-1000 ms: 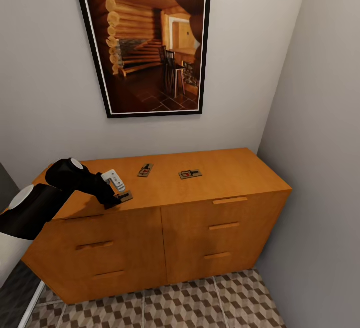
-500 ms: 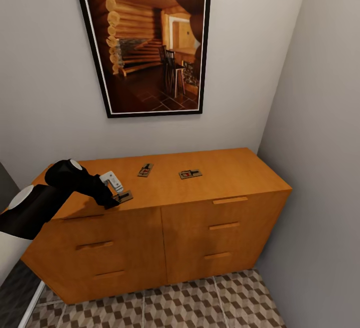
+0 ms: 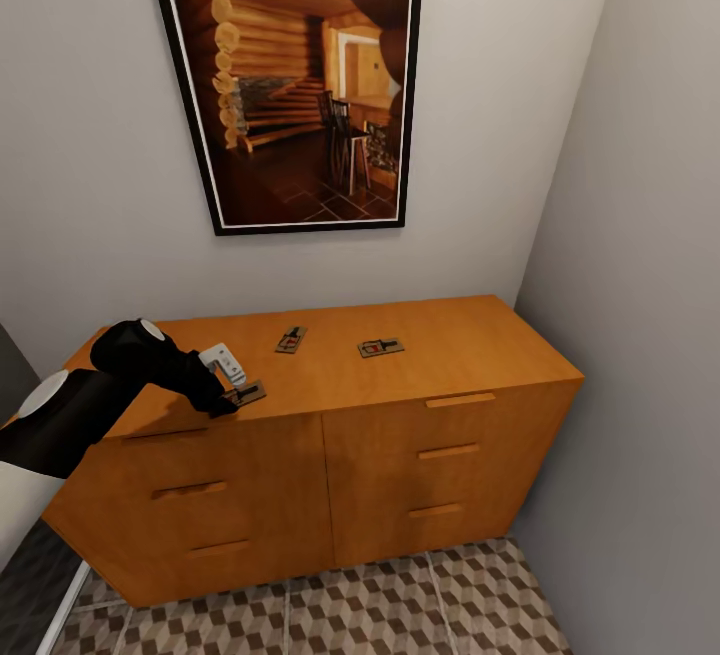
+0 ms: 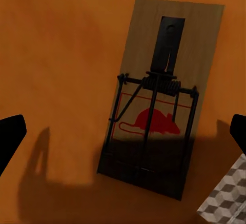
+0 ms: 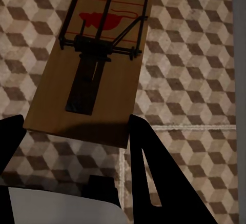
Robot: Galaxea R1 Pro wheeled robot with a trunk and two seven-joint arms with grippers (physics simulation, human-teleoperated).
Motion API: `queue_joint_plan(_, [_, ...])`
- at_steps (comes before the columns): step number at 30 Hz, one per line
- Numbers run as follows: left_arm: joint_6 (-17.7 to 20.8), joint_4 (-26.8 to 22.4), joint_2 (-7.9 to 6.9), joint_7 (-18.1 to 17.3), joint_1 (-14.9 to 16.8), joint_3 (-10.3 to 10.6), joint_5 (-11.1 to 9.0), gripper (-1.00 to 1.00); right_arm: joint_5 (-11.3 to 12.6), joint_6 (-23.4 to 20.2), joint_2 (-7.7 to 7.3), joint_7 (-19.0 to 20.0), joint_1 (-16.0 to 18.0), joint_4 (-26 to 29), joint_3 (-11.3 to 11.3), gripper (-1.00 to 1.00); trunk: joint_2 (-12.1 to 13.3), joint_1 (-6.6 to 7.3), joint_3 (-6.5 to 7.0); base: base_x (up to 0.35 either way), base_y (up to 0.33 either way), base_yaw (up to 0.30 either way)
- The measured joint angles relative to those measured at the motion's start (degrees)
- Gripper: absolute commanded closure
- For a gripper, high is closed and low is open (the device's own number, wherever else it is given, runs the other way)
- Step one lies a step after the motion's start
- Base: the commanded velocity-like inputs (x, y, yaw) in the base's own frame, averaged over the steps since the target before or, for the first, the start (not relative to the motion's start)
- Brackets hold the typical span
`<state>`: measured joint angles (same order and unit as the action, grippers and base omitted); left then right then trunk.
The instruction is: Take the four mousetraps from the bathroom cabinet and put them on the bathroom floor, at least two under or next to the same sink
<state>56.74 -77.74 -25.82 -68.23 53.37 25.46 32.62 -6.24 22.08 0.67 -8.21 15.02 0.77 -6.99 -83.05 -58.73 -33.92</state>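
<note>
The left gripper (image 3: 232, 399) sits wide open over a mousetrap (image 3: 247, 394) on the cabinet (image 3: 330, 435) top, lower left of the head view. Two more traps (image 3: 291, 339) lie mid-picture. The right gripper (image 5: 77, 131) pinches another mousetrap (image 5: 95, 65) above the bathroom floor (image 5: 195, 80).

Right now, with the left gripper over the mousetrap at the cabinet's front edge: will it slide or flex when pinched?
Probably rigid: the mousetrap is a flat wooden board, so flex looks unlikely. It lies flush on the smooth cabinet top, so it may slide under uneven contact. The left gripper is open astride it; the raised wire parts could snag a finger.
</note>
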Motion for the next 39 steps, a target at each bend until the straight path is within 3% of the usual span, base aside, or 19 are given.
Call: queue_joint_plan(39, [-0.3, 2.0, 0.55, 0.1, -0.2, 0.0, 0.0, -1.0, 0.0, 0.0, -0.01, 0.0, 0.0, 0.0, 0.0, 1.0, 0.0, 0.01, 0.02, 0.0, 0.0, 0.0])
